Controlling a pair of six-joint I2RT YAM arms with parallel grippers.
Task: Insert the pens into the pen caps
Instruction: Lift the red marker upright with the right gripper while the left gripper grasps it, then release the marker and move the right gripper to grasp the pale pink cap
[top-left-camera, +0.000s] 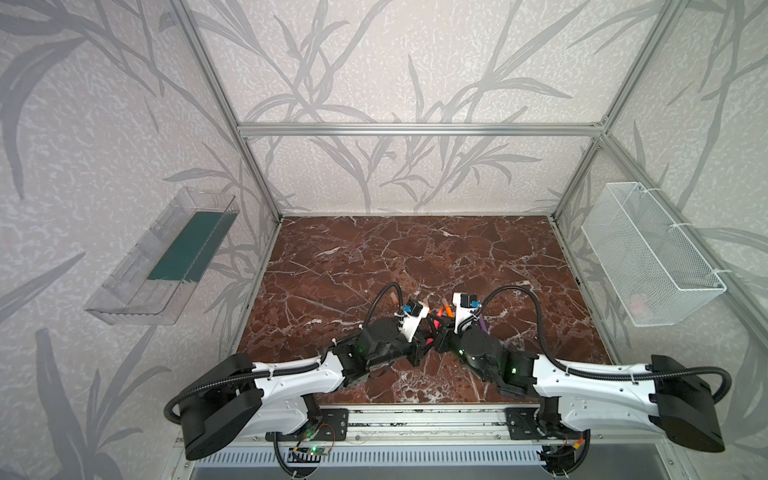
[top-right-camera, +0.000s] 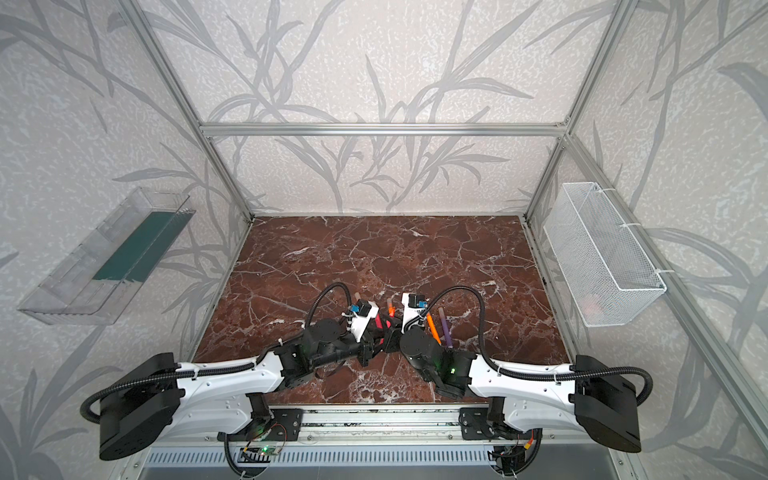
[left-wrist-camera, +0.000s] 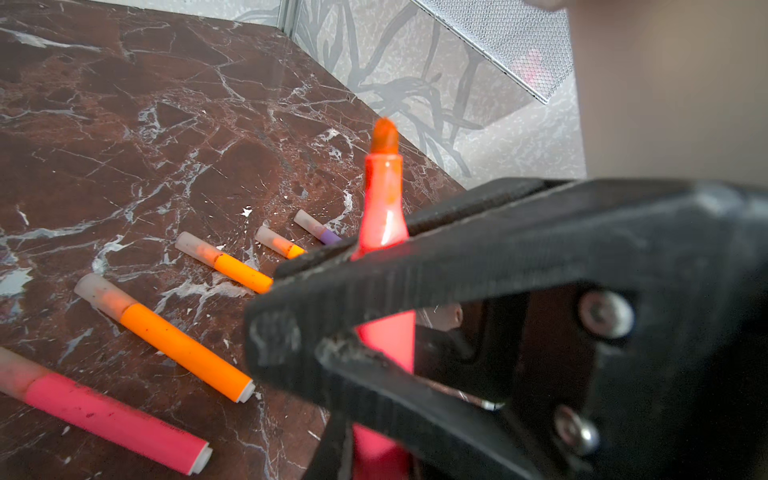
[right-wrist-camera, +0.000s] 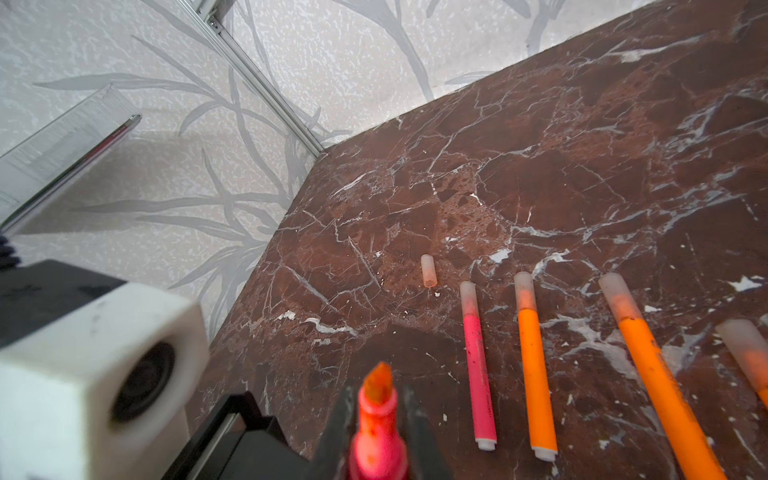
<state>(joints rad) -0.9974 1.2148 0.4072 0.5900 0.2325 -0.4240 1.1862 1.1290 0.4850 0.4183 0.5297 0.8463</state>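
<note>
Right wrist view puts your last bare pen, the red-pink pen (right-wrist-camera: 376, 453), at the bottom middle of the frame. Its orange-stained chisel tip points up, and the right pincer (right-wrist-camera: 376, 411) is clenched on the barrel just below the shoulder. Your left pincer (top-left-camera: 428, 332) is clenched as well. Its tips are mostly hidden, but from where the arms meet in both top views it most likely grips the same barrel lower down. Neither holds the loose cap (right-wrist-camera: 429, 271), which lies alone on the counter (right-wrist-camera: 582, 145). It sits just below the frame's middle and left of the capped pink pen (right-wrist-camera: 478, 365), its open mouth seemingly toward the bottom edge.

To do this step well, hold the pen firmly by the barrel with one pincer. Free the other only once that hold is sure, and send it for the cap. Take the cap near its closed end so the mouth is clear. Then bring mouth and tip onto one line before you press, because a slant would likely catch the chisel edge on the rim.

The pen is slim and smooth, bright red-pink, narrowing at a shoulder to the tip. The cap is short, translucent and pinkish-beige. Five pens lie capped: that pink one, three orange pens (right-wrist-camera: 536, 374) and, in the left wrist view, a purple pen (left-wrist-camera: 328, 237).
</note>
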